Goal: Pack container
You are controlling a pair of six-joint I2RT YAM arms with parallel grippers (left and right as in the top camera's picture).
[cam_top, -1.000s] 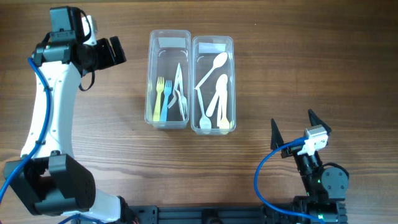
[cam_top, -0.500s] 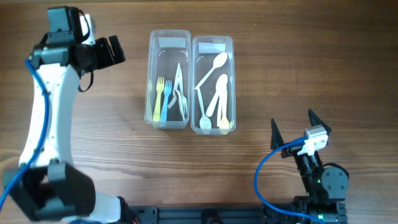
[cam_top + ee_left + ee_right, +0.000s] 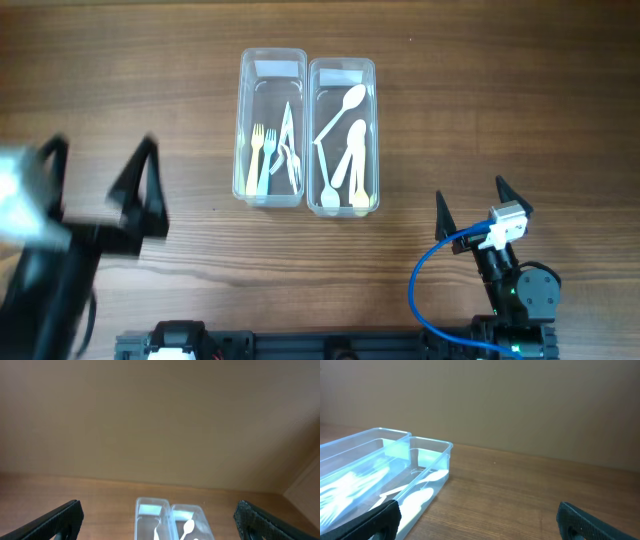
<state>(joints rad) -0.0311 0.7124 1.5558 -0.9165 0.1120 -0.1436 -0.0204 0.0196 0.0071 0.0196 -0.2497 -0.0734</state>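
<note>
Two clear plastic containers stand side by side at the middle back of the table. The left container [image 3: 272, 128] holds yellow and blue forks and clear utensils. The right container [image 3: 342, 135] holds white spoons. My left gripper [image 3: 100, 185] is open and empty, blurred, at the middle left, well apart from the containers; its wrist view shows both containers [image 3: 170, 519] ahead between its fingers. My right gripper [image 3: 482, 202] is open and empty at the front right; its wrist view shows the containers [image 3: 395, 475] to its left.
Bare wooden table [image 3: 480, 90] lies around the containers. A blue cable [image 3: 425, 275] loops by the right arm's base [image 3: 515, 295]. A plain wall shows behind the table in both wrist views.
My left arm has swung up from the back left to the middle left and appears blurred. The right arm and the containers have not moved.
</note>
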